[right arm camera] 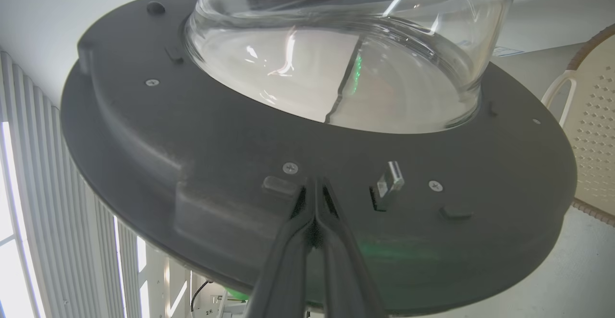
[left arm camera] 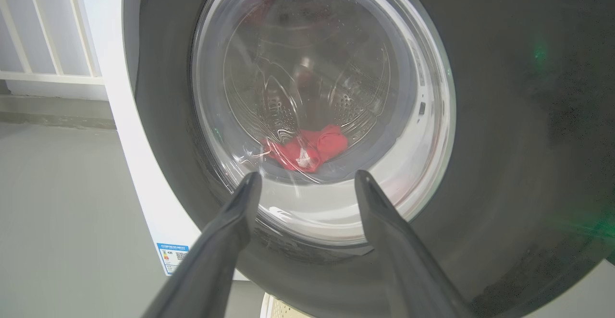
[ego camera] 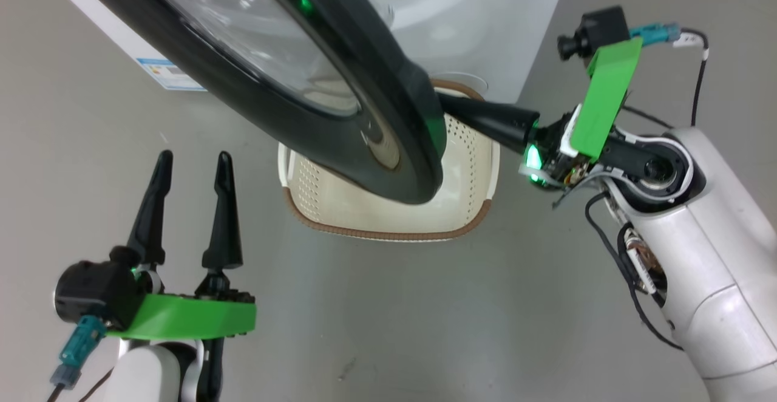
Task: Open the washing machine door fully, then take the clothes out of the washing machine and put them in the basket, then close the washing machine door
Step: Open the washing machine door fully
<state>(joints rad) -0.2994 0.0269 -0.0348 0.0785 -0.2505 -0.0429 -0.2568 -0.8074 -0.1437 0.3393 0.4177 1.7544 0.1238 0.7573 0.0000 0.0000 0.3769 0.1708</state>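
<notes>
Behind the washing machine door glass, in the drum: red clothes. The left pincer is released; the right pincer, clenched, touches the door's inner face.

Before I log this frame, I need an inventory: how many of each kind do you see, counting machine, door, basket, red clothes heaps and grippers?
washing machine: 1
washing machine door: 1
basket: 1
red clothes heap, seen through the door glass: 1
grippers: 2, left gripper open, right gripper shut
total: 6
</notes>
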